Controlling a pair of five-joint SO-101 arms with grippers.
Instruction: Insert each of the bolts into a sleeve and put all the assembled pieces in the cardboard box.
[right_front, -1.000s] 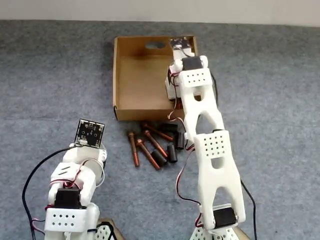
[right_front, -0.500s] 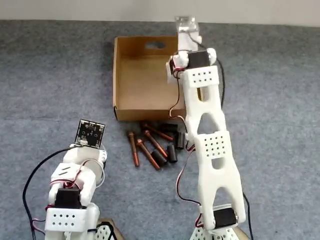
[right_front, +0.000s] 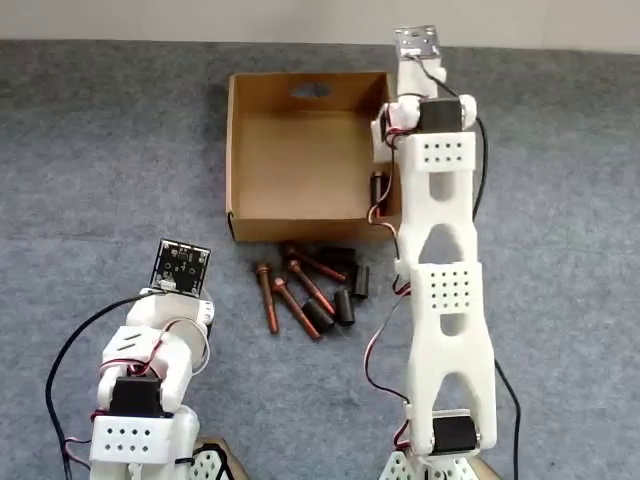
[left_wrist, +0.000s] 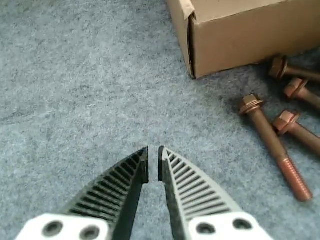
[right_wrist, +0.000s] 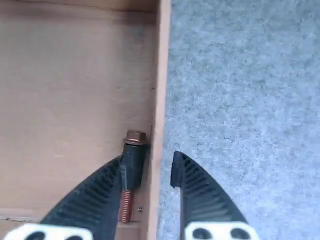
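The cardboard box (right_front: 300, 215) sits at the table's far middle. One assembled piece (right_wrist: 132, 165), a copper bolt in a black sleeve, lies inside it against the right wall (right_wrist: 159, 100); from above the assembled piece (right_front: 379, 187) shows beside the right arm (right_front: 435, 170). My right gripper (right_wrist: 150, 167) is open and straddles that wall, one finger beside the piece and one outside. Loose copper bolts (right_front: 295, 308) and black sleeves (right_front: 344, 307) lie in front of the box. My left gripper (left_wrist: 153, 162) is slightly open with nothing in it, over carpet short of the bolts (left_wrist: 272, 145) and the box corner (left_wrist: 192, 45).
Grey carpet (right_front: 120, 140) covers the table all round. The left arm (right_front: 150, 370) stays folded at the near left. The right arm's links span from the near edge to the box's right side, passing just right of the bolt pile.
The right arm has swung to the right and farther out, from over the box's inside to its right wall. The assembled piece now lies uncovered in the box. The left arm is unmoved.
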